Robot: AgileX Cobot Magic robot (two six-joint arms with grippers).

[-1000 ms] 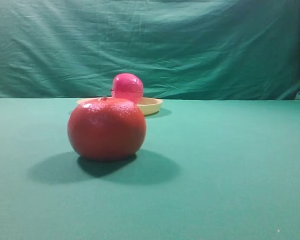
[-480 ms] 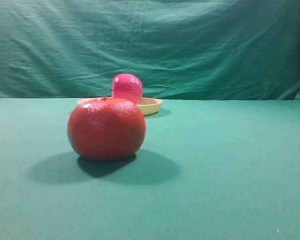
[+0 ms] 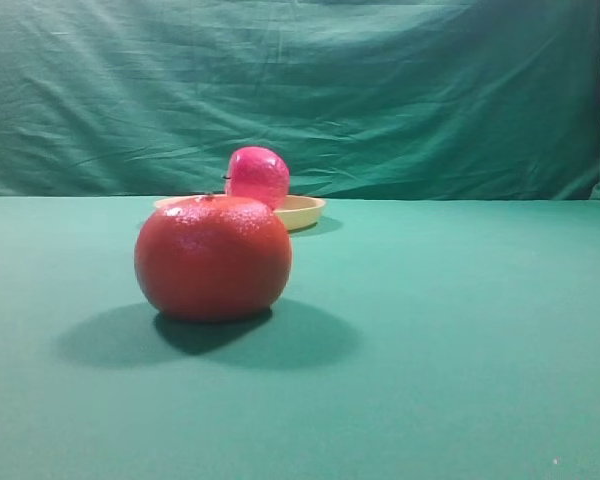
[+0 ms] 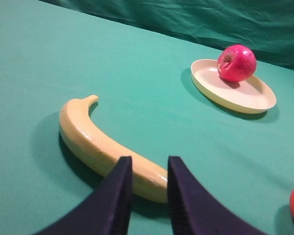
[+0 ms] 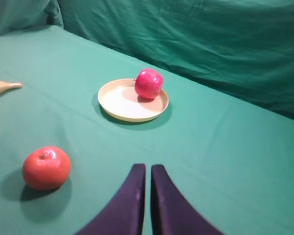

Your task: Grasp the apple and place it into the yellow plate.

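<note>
The glossy pink-red apple (image 3: 258,176) sits in the pale yellow plate (image 3: 305,210), on its far side, lying with its stem hollow turned sideways. It also shows in the left wrist view (image 4: 236,62) on the plate (image 4: 245,98) and in the right wrist view (image 5: 148,83) on the plate (image 5: 120,103). My left gripper (image 4: 149,169) has a narrow gap between its fingers, holds nothing and hovers over a banana, far from the plate. My right gripper (image 5: 148,169) is shut and empty, well in front of the plate. Neither gripper shows in the exterior view.
An orange-red pebbly fruit (image 3: 213,257) stands in front of the plate and hides its left part; it also shows in the right wrist view (image 5: 46,167). A yellow banana (image 4: 88,137) lies under my left gripper. Green cloth covers the table and the back wall.
The apple has rocked very slightly to the right in the plate. Nothing else has moved.
</note>
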